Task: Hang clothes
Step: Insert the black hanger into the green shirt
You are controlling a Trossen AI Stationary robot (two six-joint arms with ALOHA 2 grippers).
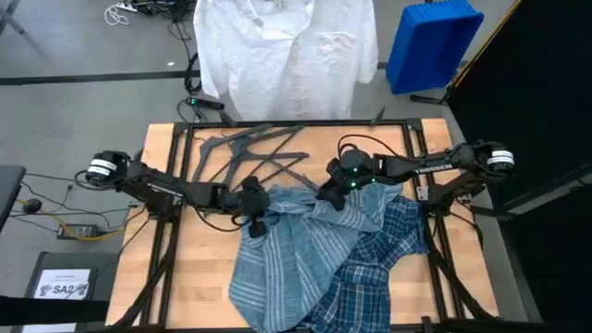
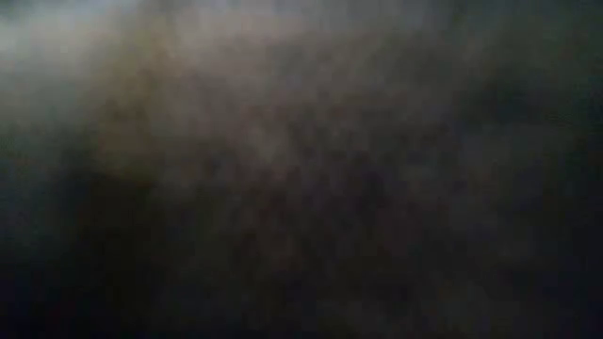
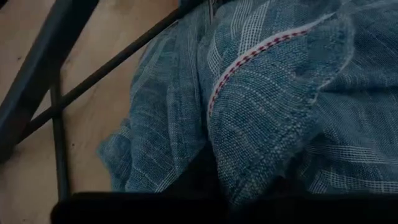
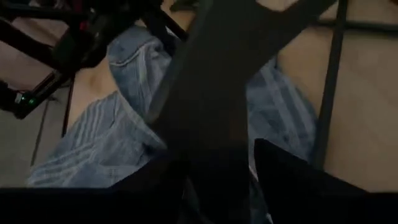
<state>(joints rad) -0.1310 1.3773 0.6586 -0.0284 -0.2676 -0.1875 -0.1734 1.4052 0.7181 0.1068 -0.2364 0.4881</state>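
A white shirt (image 1: 287, 55) hangs beyond the table's far edge. A light blue striped shirt (image 1: 287, 259) lies crumpled on the table, partly over a darker plaid shirt (image 1: 379, 250) to its right. My left gripper (image 1: 256, 220) sits at the striped shirt's far left edge, shut on the cloth (image 3: 273, 112). My right gripper (image 1: 326, 192) is at the shirt's far edge, shut on a dark grey hanger (image 4: 217, 93). The low view is dark and shows nothing. My left gripper holds the striped shirt at its far left edge, close to a seam with red-and-white stitching (image 3: 249, 59). It comes in low from the table's left. The fingers and the place of contact are hidden by bunched cloth; the shirt's bulk lies on the table. My right gripper pinches a broad flat part of the hanger (image 4: 214, 146) between its two fingers (image 4: 283, 171). It comes slanting down from the table's right. The hanger runs on past the fingers over the striped shirt (image 4: 99, 143).
More dark grey hangers (image 1: 250, 153) lie tangled on the table's far left part. A black frame (image 1: 176, 185) borders the wooden table. A blue bin (image 1: 430, 42) stands on the floor at the far right. Bare wood shows at the near left (image 1: 194, 277).
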